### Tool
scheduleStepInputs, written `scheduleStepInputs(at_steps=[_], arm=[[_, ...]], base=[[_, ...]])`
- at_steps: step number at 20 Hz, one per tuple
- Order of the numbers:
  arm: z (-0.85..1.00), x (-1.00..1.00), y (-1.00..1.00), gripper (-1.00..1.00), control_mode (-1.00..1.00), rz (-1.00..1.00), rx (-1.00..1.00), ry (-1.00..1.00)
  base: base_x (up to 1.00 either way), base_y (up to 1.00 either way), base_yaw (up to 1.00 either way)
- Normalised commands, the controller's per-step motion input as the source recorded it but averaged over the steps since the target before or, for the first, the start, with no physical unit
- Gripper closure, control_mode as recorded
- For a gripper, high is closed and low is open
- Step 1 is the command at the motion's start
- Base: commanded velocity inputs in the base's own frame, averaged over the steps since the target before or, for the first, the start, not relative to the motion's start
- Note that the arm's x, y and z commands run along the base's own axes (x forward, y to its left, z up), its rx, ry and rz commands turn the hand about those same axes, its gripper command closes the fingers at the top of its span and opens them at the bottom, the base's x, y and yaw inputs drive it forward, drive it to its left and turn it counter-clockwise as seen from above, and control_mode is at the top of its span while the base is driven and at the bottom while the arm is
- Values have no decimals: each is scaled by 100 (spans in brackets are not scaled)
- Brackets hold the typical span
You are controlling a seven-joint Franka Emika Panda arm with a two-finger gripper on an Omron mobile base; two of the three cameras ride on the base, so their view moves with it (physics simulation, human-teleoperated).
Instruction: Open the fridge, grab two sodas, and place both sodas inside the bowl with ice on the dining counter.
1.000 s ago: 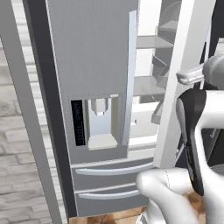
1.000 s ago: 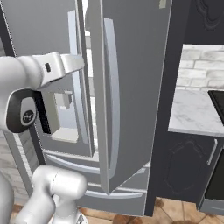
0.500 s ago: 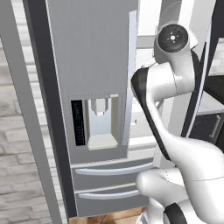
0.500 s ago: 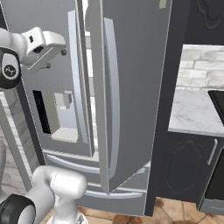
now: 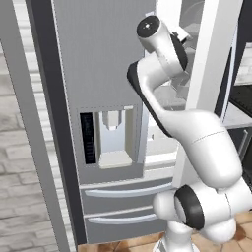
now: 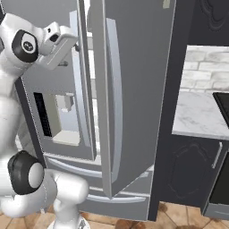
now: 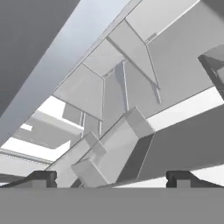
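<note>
Fridge (image 5: 106, 74) brushed grey steel, right door ajar, curved silver handles, flat white shelves inside. Gripper (image 7: 111, 177) at the gap, dark fingers (image 7: 41, 178) wide, holding nothing.

Both base views stand close before the fridge (image 5: 103, 74), looking forward and down: the left one square on its dispenser door, the right one from the other side, catching a bench (image 6: 201, 114) at frame right. The hand view peers closely into the fridge's white interior.
</note>
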Motion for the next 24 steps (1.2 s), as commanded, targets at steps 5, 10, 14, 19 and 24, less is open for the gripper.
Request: scheduleStepInputs(at_steps=[5, 10, 14, 19, 24], arm=[[-27, 72, -15, -100, -100, -9, -8, 7], [-19, 35, -48, -100, -100, -11, -6, 5], [-25, 18, -66, -100, -100, -9, -3, 3], [-26, 7, -78, -100, -100, -8, -1, 4], [-26, -4, -92, -100, -100, -6, 0, 2]], base=[[0, 0, 0], [0, 0, 0], [0, 0, 0], [0, 0, 0], [0, 0, 0]])
